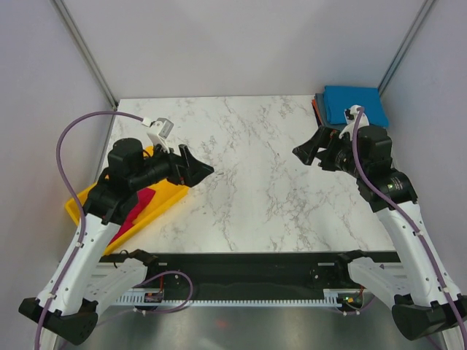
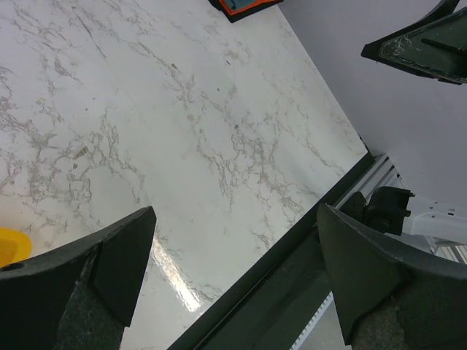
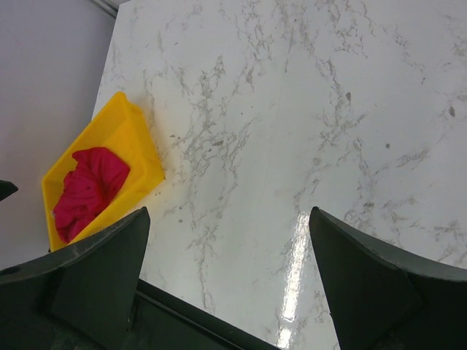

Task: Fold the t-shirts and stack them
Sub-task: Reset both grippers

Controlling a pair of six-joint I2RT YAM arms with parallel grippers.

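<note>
Leaning inward above the desk (image 1: 248, 197), holding left end effector (image 1: 195, 169) and right end effector (image 1: 305, 150) spread wide, gripping nothing.

A white marble-patterned table (image 1: 248, 182) carries two things, well apart. A yellow plastic tray (image 1: 166, 195) sits at the left edge, closer to the near corner, turned at an angle with its outer corner reaching past that edge. A folded stack sits in the far right corner, a bright blue t-shirt (image 1: 354, 102) on top and an orange layer (image 2: 241, 6) beneath it.
</note>
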